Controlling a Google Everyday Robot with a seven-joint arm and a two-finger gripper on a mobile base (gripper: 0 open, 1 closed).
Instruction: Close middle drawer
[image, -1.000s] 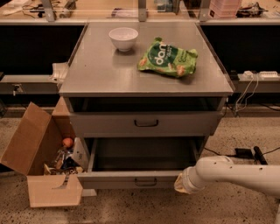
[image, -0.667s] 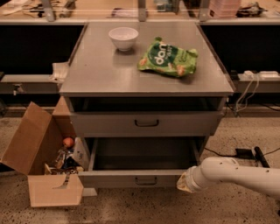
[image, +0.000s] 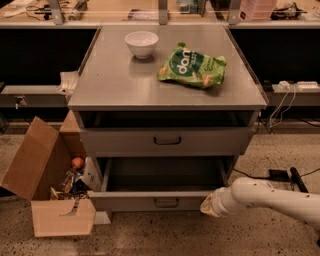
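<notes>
The middle drawer (image: 130, 201) is pulled far out of the grey cabinet, and its inside shows empty. Its low front has a small dark bar handle (image: 166, 202) at the centre. My gripper (image: 209, 208) is at the end of the white arm that reaches in from the right. It sits low, at the right end of the drawer's front and touching or nearly touching it. The taller-fronted top drawer (image: 167, 141) sits above, with a dark gap under the tabletop. The lowest drawer is hidden.
A white bowl (image: 141, 43) and a green snack bag (image: 192, 66) lie on the cabinet's top (image: 115, 85). An open cardboard box (image: 47, 192) with several small items stands on the floor left of the drawer. Cables and a power strip (image: 295, 86) are at the right.
The arm has shifted only slightly by the drawer's right front corner. The drawer stands slightly less far out than before.
</notes>
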